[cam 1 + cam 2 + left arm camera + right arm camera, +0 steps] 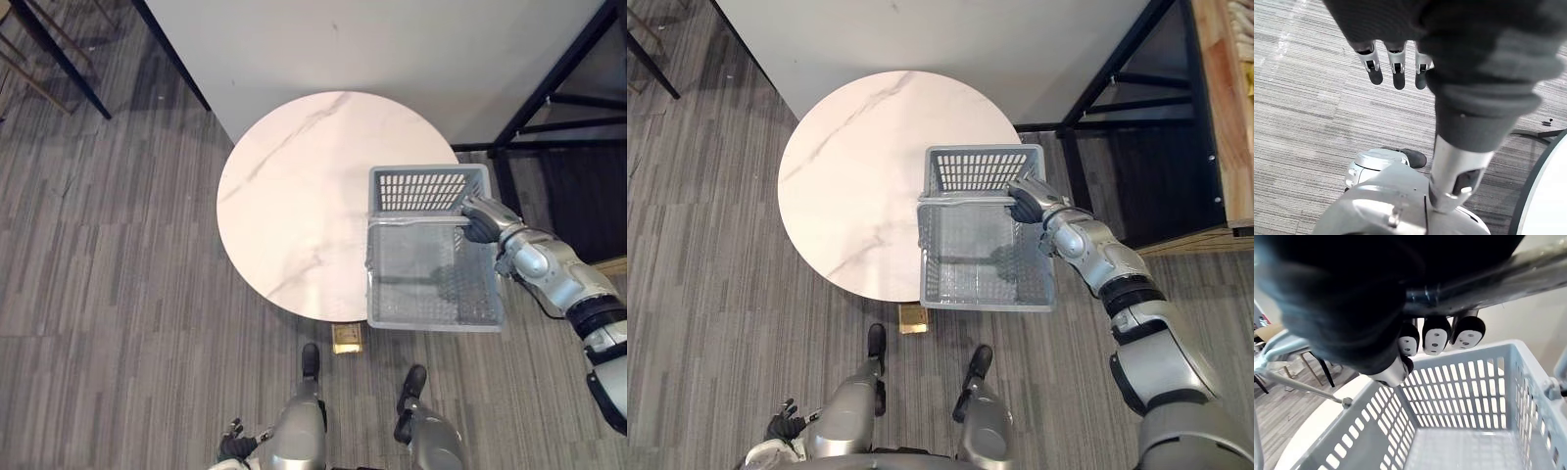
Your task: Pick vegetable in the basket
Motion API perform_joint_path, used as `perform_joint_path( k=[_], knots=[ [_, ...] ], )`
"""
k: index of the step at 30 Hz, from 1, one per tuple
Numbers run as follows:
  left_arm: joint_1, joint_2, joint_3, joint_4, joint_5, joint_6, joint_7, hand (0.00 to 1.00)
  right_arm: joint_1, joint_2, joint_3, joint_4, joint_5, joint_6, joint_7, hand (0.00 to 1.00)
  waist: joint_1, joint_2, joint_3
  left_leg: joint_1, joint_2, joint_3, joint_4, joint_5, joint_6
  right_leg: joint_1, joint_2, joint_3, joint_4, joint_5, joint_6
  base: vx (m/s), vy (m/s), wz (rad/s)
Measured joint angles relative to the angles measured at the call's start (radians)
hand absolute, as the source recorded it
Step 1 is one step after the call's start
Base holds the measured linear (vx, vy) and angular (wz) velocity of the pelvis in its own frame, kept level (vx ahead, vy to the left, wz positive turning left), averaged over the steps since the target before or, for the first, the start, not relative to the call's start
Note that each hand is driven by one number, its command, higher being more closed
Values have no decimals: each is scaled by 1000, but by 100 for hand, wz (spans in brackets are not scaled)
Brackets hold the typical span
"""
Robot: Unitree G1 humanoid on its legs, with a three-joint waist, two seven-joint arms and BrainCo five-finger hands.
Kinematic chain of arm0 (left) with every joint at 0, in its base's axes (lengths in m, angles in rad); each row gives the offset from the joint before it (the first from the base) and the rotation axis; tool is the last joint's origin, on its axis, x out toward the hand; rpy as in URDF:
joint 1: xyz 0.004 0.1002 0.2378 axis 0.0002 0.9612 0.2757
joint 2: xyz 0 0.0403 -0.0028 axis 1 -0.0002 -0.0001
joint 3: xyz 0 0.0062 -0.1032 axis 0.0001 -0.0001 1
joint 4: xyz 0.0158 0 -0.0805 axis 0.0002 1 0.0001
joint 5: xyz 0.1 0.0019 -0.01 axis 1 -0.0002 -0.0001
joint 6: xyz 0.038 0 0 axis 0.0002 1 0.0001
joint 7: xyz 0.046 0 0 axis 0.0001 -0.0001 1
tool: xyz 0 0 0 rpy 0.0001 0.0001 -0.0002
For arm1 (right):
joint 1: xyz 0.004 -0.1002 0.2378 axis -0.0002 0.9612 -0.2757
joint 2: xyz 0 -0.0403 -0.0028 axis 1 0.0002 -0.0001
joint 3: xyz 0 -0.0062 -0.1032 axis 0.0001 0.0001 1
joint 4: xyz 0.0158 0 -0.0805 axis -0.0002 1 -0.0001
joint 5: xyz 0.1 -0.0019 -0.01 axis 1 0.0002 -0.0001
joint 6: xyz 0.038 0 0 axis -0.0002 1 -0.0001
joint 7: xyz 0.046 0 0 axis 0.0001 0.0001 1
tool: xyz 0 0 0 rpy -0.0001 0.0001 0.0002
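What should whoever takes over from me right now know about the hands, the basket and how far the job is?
Right hand: shut on the handle of the grey basket.
Left hand: open, hanging low at the robot's side, idle.
Basket: at the right edge of the round table, part of it out past the rim; it is empty inside.
Done: handle gripped.
Left: every vegetable pick; probably settle the basket fully on the table first.
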Motion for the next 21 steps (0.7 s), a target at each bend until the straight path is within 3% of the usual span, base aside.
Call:
perform_joint_path(
  k=[3, 5, 10, 21],
  knots=[
    [11, 11, 2, 19, 11, 8, 5, 0, 35, -20, 7, -112, 3, -26, -4, 100, -5, -25, -44, 25, -1, 18, -14, 0, 0, 17, 4, 16, -28, 14, 2, 31, 4, -19],
    [24, 24, 5, 25, 38, 20, 12, 0, 66, -41, 14, -199, 11, -67, -5, 100, -19, -44, -96, 36, -3, 33, -14, -1, -1, 23, 3, 25, -33, 16, 3, 25, 5, -16],
    [41, 24, 8, 35, 69, 22, 19, 0, 133, -96, 17, -316, 13, -134, -3, 100, -30, -48, -164, 60, 0, 50, -15, -9, -8, 37, 7, 43, -50, 18, 5, -34, 4, -12],
    [80, 14, 30, 86, 76, 22, 21, 0, 273, -108, 15, -431, 23, -155, 66, 100, -58, -41, -243, 95, 3, 93, -15, -19, -12, 65, 14, 83, -85, 44, 7, -9, 0, -11]
  ],
)
